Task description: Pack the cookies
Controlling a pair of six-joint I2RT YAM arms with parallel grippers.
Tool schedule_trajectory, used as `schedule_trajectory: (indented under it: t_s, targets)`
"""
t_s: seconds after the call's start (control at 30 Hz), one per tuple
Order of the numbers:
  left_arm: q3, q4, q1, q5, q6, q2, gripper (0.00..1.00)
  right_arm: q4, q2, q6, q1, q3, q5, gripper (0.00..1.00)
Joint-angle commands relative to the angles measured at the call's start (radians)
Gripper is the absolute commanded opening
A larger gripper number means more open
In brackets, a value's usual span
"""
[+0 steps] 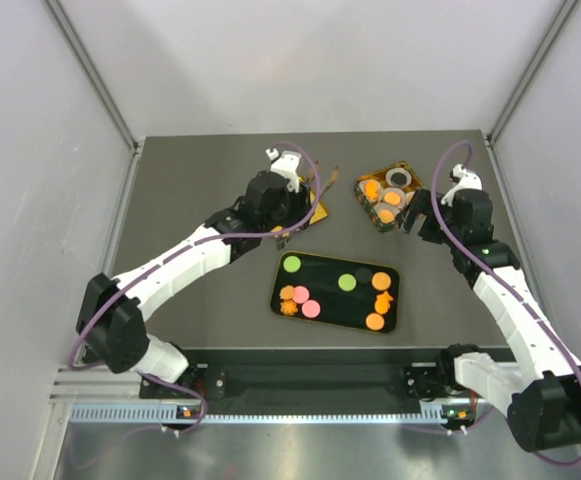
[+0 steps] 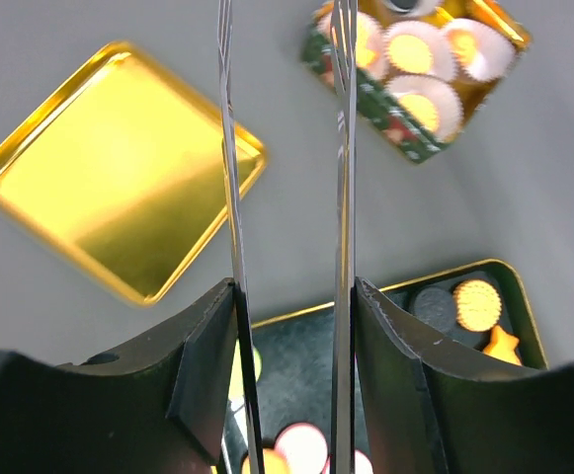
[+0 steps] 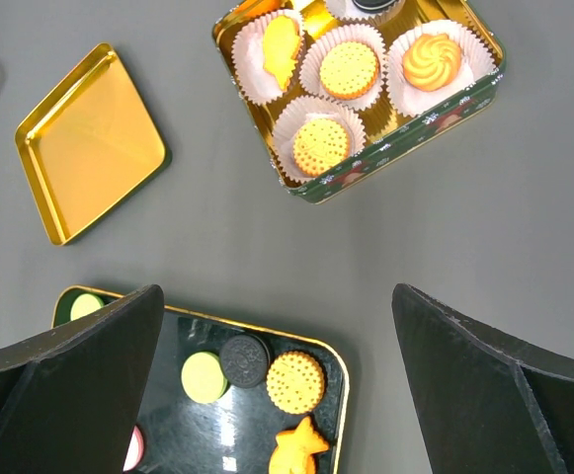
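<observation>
- Cookies (image 3: 296, 382) are laid in the black tray (image 1: 325, 295) and the tin (image 3: 405, 128).
- Tongs (image 2: 235, 247) are pinched by the left tool (image 2: 293, 296).
- Right tool (image 3: 277, 296) is spread wide.

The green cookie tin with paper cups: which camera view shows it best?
Right wrist view: the tin is nearly whole and sharp, its cookies clearly patterned. Left wrist view: overexposed, cut off at the top. Top view: small, little detail.

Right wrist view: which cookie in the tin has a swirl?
The swirl cookie in the rightmost paper cup; the other two round cookies are flat and dotted.
</observation>
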Motion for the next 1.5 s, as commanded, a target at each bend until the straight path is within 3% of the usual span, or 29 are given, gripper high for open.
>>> schedule_trajectory:
  t_s: [0.0,0.4,0.77,0.93,1.2,1.47]
  targets:
    - [-0.046,0.003,0.023,-0.072,-0.062,-0.074,0.53,0.023,-0.002,-0.008,-0.006,0.054,-0.005,1.0]
    - [-0.209,-0.042,0.089,-0.166,-0.168,-0.21,0.53,0.039,0.004,-0.002,-0.004,0.041,-0.036,1.0]
    - [-0.408,-0.08,0.275,-0.234,-0.318,-0.311,0.55,0.051,0.018,0.003,0.002,0.033,-0.053,0.99]
    - [-0.509,0.012,0.379,-0.178,-0.381,-0.292,0.56,0.042,0.016,-0.003,0.007,0.038,-0.059,1.0]
    - [-0.568,0.098,0.459,-0.134,-0.419,-0.207,0.56,0.046,0.024,0.003,0.011,0.034,-0.064,1.0]
    - [-0.585,0.141,0.476,-0.114,-0.453,-0.155,0.62,0.046,0.019,0.0,0.014,0.028,-0.062,1.0]
